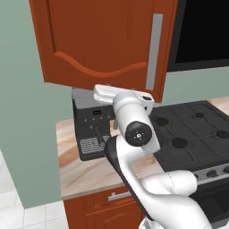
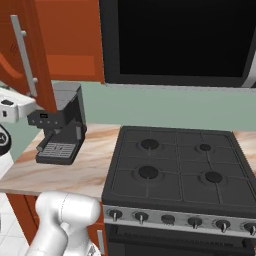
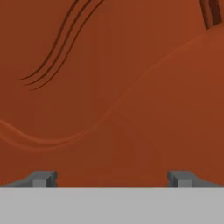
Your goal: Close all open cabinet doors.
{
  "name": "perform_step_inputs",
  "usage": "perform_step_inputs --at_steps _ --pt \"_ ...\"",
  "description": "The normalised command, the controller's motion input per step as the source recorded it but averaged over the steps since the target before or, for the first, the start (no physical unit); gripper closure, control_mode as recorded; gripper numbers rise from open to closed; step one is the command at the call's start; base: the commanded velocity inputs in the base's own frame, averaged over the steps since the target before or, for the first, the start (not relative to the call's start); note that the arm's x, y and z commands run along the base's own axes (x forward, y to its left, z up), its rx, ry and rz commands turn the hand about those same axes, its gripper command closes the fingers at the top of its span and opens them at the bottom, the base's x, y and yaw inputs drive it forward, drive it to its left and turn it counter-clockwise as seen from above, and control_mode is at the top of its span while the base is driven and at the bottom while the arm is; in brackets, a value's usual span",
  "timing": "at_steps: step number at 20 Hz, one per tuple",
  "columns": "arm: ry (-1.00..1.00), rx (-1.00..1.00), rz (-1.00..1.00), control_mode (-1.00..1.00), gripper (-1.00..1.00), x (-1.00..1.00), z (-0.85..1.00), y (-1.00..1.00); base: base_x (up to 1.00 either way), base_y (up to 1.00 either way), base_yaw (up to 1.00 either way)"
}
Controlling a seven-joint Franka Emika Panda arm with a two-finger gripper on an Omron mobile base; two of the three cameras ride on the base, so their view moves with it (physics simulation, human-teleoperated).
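The gripper (image 3: 112, 178) faces a reddish-brown cabinet door (image 3: 131, 87) at very close range. In the hand view its two small grey fingertips (image 3: 41, 178) stand far apart at the bottom, one at the left and one at the right, so the jaws are spread wide with nothing between them. The door's carved curved grooves sweep across the wood right ahead of the tips; whether the tips actually touch the wood cannot be told.

In the left base view the cabinet door (image 1: 103, 40) hangs swung out from the wall above the worktop (image 1: 85, 172), with its raised panel with a curved lower edge facing the camera and its long vertical grey bar handle (image 1: 154, 51) near its right edge. The white arm (image 1: 134, 134) rises from the lower right and its hand reaches up to just under the door's bottom edge. In the right base view the same door (image 2: 22, 55) shows at the upper left, standing out from the cabinet front.

Below the door a dark coffee machine (image 2: 62, 125) stands on the worktop against the green wall. Beside it lies a black stove (image 2: 175, 170) with four burners, and a black microwave (image 2: 175, 40) hangs above that.
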Motion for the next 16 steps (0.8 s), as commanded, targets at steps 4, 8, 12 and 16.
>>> perform_step_inputs --at_steps 4,8,12,16 --pt "0.0 0.0 0.0 -1.0 -1.0 0.33 0.0 0.0 0.0 0.0 0.0" --pt "0.0 0.0 0.01 -1.0 -1.0 0.34 0.0 -0.08 0.0 0.0 0.0" --pt "0.0 0.02 0.05 -1.0 -1.0 0.3 0.0 -0.23 0.0 0.0 0.0" --pt "-0.02 0.02 0.1 -1.0 -1.0 0.25 -0.03 -0.33 0.0 0.0 0.0"
